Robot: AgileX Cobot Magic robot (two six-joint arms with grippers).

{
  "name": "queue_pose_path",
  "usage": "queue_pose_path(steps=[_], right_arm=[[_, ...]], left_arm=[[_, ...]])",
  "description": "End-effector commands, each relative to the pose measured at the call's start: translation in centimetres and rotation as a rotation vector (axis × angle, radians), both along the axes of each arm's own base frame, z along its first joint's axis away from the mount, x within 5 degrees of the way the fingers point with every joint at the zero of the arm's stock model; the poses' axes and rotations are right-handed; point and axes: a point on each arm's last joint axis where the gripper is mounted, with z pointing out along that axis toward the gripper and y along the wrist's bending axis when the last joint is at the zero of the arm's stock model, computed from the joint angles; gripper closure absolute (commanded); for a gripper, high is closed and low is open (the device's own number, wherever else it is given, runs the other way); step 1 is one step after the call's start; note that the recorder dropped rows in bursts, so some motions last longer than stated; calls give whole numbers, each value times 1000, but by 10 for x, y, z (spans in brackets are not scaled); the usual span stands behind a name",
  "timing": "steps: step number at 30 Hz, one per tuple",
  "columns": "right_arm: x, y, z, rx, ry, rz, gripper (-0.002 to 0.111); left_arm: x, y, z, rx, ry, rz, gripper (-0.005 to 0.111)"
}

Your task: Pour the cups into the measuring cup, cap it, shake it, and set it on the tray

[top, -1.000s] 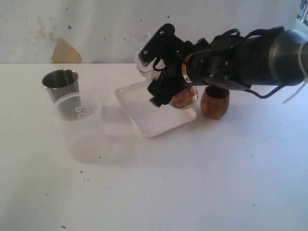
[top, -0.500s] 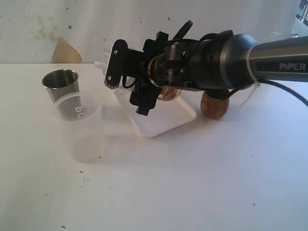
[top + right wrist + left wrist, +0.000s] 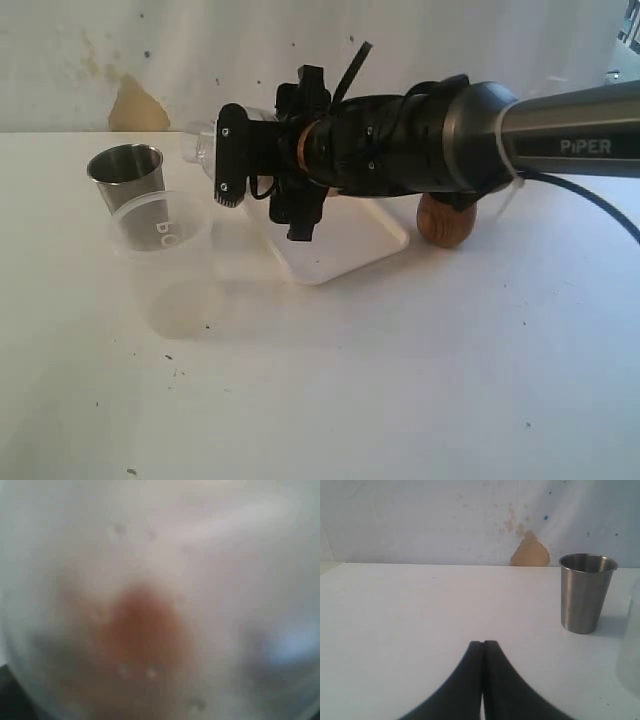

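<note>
while the right gripper [image 3: 261,205] pinches a clear vessel [image 3: 204,145], tipped sideways in the air near the tray [image 3: 345,250], i judge it light, stiff and slippery; better held around its middle. the left gripper [image 3: 482,646] is pressed together, empty.

Right arm lay level above the tray [image 3: 345,250], right gripper [image 3: 262,188] clamped round clear vessel [image 3: 204,144]; left gripper [image 3: 482,652] fingers pressed together.

a white desk [image 3: 380,390] speckled with dark flecks meets a scuffed whitish wall [image 3: 60,50] bearing a tan patch [image 3: 137,108] near its base, perhaps chipped paint.
</note>
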Motion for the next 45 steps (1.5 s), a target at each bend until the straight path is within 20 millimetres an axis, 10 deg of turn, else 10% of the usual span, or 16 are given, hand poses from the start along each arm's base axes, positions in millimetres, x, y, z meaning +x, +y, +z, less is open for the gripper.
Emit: queue_pose_path(steps=[1,45], right_arm=[[-3,9,16,-17,-56,26,108],[10,22,12,-374,-276,111,108]], left_arm=[[0,0,-1,-4,-1,-2,107],[0,0,-1,-4,-1,-2,107]])
